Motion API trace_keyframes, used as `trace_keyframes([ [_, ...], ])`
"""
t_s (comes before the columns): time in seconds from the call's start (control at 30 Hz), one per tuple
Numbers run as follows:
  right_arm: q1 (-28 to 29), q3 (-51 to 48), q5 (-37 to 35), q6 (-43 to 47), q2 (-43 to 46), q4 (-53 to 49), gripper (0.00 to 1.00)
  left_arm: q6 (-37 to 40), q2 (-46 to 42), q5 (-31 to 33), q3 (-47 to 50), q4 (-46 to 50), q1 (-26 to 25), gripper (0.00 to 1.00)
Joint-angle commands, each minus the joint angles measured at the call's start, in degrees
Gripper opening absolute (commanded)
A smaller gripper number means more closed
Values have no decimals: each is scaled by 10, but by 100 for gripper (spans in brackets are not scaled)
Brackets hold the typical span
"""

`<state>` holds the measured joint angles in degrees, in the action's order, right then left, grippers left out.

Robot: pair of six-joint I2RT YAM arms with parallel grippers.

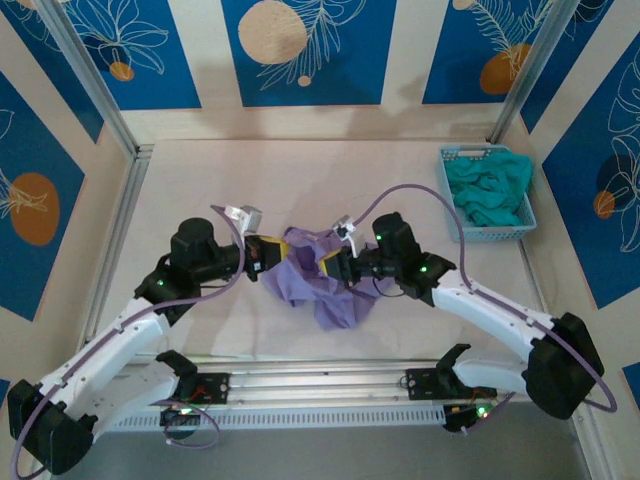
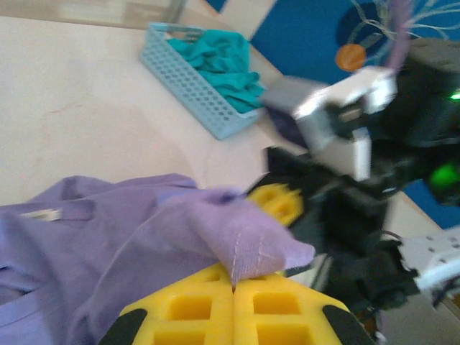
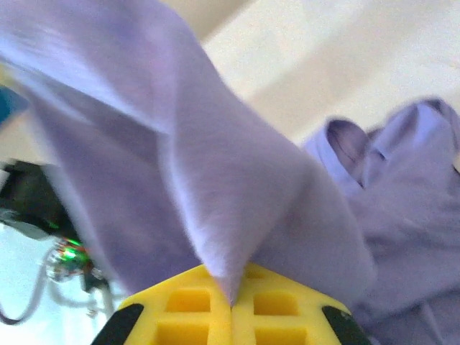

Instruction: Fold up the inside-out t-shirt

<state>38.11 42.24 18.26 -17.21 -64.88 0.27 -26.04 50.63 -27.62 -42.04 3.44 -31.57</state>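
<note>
Near the middle of the pale table (image 1: 200, 180), the crumpled lavender-purple cloth t-shirt (image 1: 335, 295) lies bunched between the two arms. The left gripper (image 2: 233, 284) has its yellow fingers pressed together on a seamed fold of the purple cloth, and the right gripper (image 3: 231, 302) pinches another peak of it the same way. Well apart at the far right, a light-blue plastic basket (image 1: 495, 234) holds a teal-green garment (image 1: 490, 190).
</note>
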Motion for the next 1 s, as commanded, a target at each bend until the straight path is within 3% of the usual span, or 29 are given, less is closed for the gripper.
trace_keyframes([
  [0.0, -15, 0, 135, -45, 30, 76, 3, 10, 4, 78, 12, 57, 17, 0],
  [0.2, -20, 0, 194, -63, 29, 107, 1, 34, 48, 173, -21, 137, 17, 14],
  [0.33, -29, 1, 199, -65, 18, 109, 0, 46, 53, 212, -41, 187, 11, 38],
  [0.43, -37, 7, 199, -73, 8, 107, 0, 55, 28, 224, -46, 211, -5, 48],
  [0.57, -42, 21, 189, -80, -2, 90, 0, 53, -21, 167, -28, 196, -33, 49],
  [0.7, -48, 35, 175, -104, -15, 77, 0, 52, -38, 102, -16, 189, -61, 39],
  [0.87, -50, 43, 176, -118, -24, 73, 0, 62, 1, 10, -14, 136, -92, 36],
  [0.97, -51, 43, 174, -121, -23, 71, 0, 58, 36, -32, -26, 81, -100, 40],
])
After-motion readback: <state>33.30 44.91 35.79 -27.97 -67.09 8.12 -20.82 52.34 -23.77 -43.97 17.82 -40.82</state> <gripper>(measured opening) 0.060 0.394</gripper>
